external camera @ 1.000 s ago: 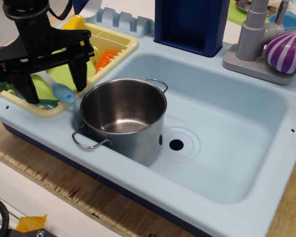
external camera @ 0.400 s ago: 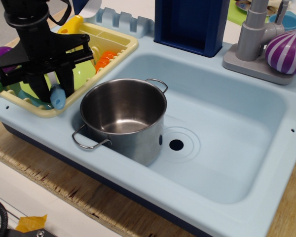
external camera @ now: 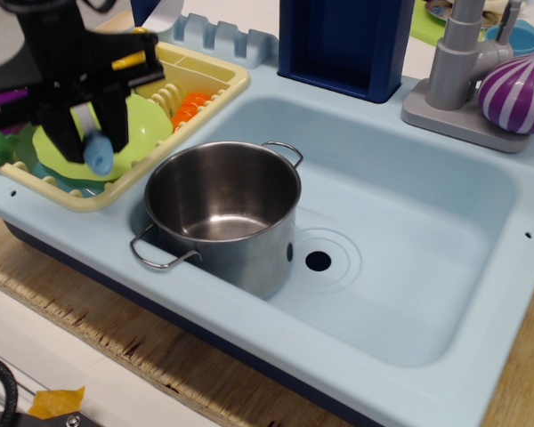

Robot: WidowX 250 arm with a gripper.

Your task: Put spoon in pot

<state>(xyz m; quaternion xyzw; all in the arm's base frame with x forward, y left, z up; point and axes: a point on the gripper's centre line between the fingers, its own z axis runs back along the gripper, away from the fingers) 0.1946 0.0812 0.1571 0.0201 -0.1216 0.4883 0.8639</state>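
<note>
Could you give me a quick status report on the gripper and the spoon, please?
Black gripper shut on light blue-handled plastic spoon, above yellow dish rack. Shiny steel pot stands empty in pale blue sink. Nothing between spoon and pot.

The shiny steel cylindrical pot (external camera: 222,213) stands in the left end of the pale blue plastic sink basin (external camera: 427,258), left of the round drain hole (external camera: 318,261). The yellow plastic dish rack (external camera: 191,76) sits behind-left of the pot. The grey toy faucet (external camera: 458,62) stands behind the basin, right.
</note>
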